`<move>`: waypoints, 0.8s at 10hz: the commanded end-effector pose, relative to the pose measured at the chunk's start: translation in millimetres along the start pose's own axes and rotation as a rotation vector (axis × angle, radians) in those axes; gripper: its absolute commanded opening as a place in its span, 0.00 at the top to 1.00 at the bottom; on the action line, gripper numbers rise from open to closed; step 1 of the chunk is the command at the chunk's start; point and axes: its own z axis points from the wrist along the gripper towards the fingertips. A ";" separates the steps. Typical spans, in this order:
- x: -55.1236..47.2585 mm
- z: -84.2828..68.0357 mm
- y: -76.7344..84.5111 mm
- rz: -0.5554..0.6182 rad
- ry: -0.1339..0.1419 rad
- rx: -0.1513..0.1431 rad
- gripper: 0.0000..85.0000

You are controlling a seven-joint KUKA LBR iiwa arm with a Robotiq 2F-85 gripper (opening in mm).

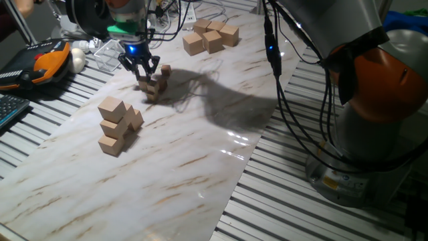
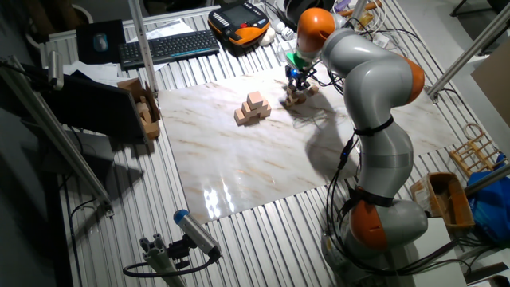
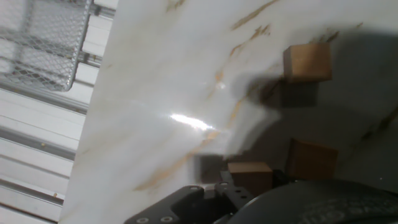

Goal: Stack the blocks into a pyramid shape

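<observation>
Several tiny tan blocks (image 1: 153, 89) sit in a small cluster at the far left of the marble board; one more tiny block (image 1: 165, 69) lies just behind it. My gripper (image 1: 141, 69) hangs directly over the cluster with its dark fingers closed on a tiny block (image 1: 144, 83). The other fixed view shows the gripper (image 2: 299, 80) over the same cluster (image 2: 296, 99). The hand view shows three tiny blocks: one apart (image 3: 306, 62), two close to the hand (image 3: 250, 175) (image 3: 311, 159). The fingertips are not visible there.
A stack of medium tan cubes (image 1: 118, 124) stands in front of the cluster to the left. Large tan cubes (image 1: 211, 35) sit at the board's far end. A clear wire basket (image 1: 108, 53), a white ball and an orange pendant (image 1: 50, 59) lie left of the board.
</observation>
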 end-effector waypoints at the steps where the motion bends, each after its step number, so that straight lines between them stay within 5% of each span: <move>1: -0.7 -9.8 -1.7 0.004 0.002 0.004 1.00; 3: -3.0 -23.5 -7.6 -0.003 -0.013 0.014 1.00; 7: -3.4 -38.5 -18.9 0.024 0.054 0.064 1.00; 8: -2.6 -38.9 -20.6 0.063 0.046 0.087 1.00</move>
